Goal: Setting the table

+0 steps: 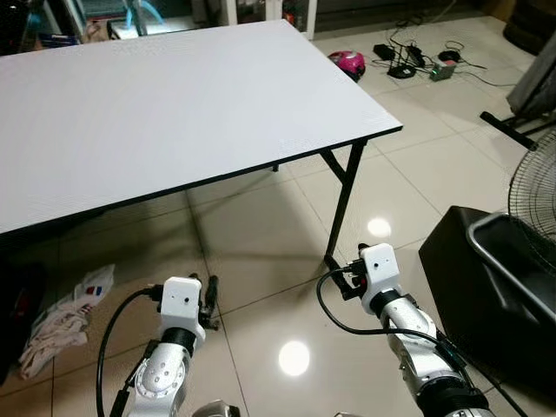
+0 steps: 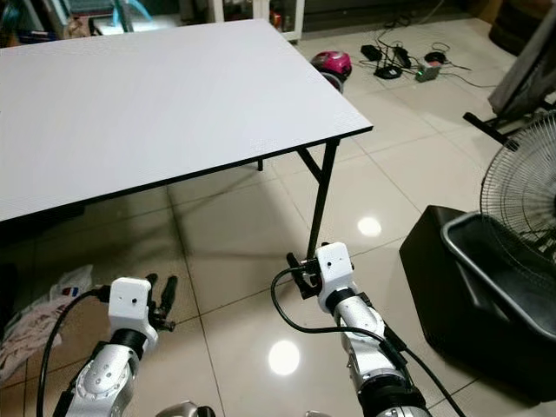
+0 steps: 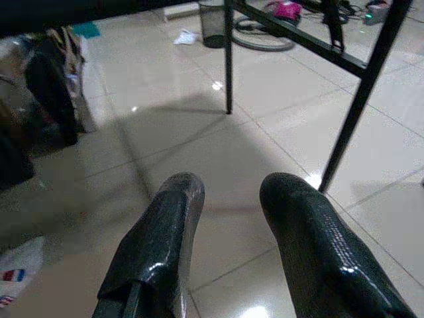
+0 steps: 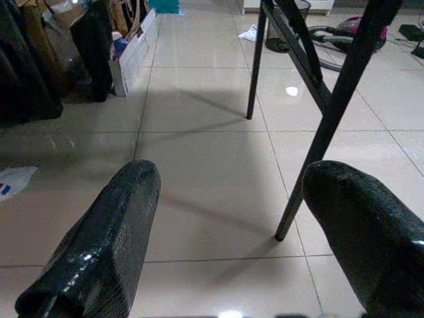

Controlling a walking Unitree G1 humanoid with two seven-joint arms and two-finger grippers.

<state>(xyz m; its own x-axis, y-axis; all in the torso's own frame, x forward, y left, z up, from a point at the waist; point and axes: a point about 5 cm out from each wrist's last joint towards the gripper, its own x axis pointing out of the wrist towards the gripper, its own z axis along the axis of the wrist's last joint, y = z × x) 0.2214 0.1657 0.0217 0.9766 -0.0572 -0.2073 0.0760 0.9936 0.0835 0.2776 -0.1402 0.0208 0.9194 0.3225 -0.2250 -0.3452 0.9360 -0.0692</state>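
The counter point(image 1: 174, 104), a white folding top with a black edge, stands ahead of and above both grippers, its near edge running across in front of them. The left gripper point(image 1: 209, 300) hangs low over the tiled floor point(image 1: 261, 252), short of that edge, with its two fingers point(image 3: 165, 232) parted around bare tile. The right gripper point(image 4: 232, 218) is also low, just before the counter's black corner leg point(image 1: 341, 208), with its fingers spread wide; the leg's foot sits between them, slightly beyond the tips.

From the head, a crumpled cloth point(image 1: 56, 326) lies on the floor to the outer side of the left gripper, and a black box point(image 1: 486, 304) with a grey rim sits to the outer side of the right gripper, beside a fan point(image 1: 534, 187) cut off at the picture's border. Far beyond the counter are a pink vacuum point(image 1: 347, 62) and a tangle of cables point(image 1: 417, 61).

The wrist views look under the counter instead: crossed black legs point(image 3: 311, 46), a dark bin point(image 3: 213, 23) and a grey hose near the vacuum, dark bags point(image 4: 40, 59) and an open carton point(image 4: 132, 56) standing against them on the far side.

In the head views the right gripper's fingers are partly hidden behind its white wrist block point(image 1: 379, 265). The counter's far-left part is cut off, and some things beyond its back edge are only partly in view.
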